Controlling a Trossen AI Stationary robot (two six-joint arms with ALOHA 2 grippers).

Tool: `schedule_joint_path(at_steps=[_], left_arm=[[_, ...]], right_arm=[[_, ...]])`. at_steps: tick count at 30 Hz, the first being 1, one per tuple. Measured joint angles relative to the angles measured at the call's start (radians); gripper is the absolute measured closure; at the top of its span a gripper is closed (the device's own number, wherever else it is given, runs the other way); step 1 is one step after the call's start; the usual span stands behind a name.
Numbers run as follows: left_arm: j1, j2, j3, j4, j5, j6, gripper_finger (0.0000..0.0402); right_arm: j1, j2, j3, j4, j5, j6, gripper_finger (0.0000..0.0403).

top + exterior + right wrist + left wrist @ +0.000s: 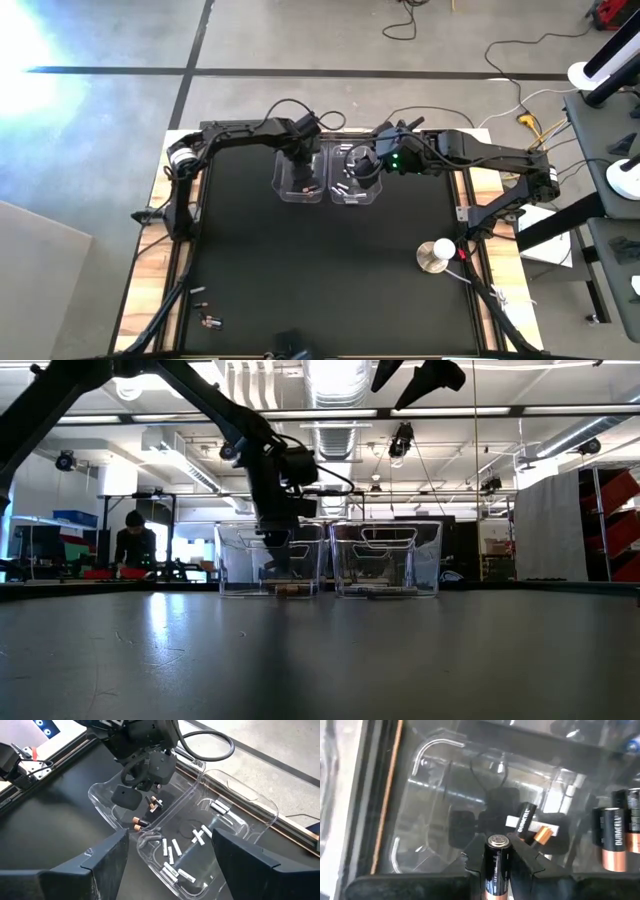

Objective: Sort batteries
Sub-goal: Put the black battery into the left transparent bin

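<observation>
Battery, dark w/ copper band and silver cap (496, 865), sits clamped between my left gripper's (497, 862) black fingers, held over the left clear rectangular plastic bin (299, 178). More dark-and-copper cells (150, 810) lie on that bin's floor below, approx. three or four, though glare makes the count unsure. My right gripper (170, 862) hangs above the right clear plastic bin (355, 176), fingers spread wide w/ nothing between them; silver-white cells (182, 852) are scattered on its floor. Bins stand side by side at the far edge of the black table mat (320, 270). A few loose cells (205, 308) lie near the mat's front-left corner. Round white-and-metal disc (437, 254) rests at the right side.
</observation>
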Motion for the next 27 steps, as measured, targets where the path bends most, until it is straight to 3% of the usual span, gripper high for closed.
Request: schedule_joint_path(at_steps=[17, 27], left_arm=[[-0.006, 0.095, -0.001, 0.029, -0.061, -0.115, 0.0361], [-0.007, 0.11, 0.0, 0.053, -0.066, -0.127, 0.0359]], right_arm=[[0.0, 0.001, 0.0, 0.002, 0.0, 0.003, 0.011], [0.0, 0.001, 0.0, 0.0, -0.002, 0.028, 0.0127]])
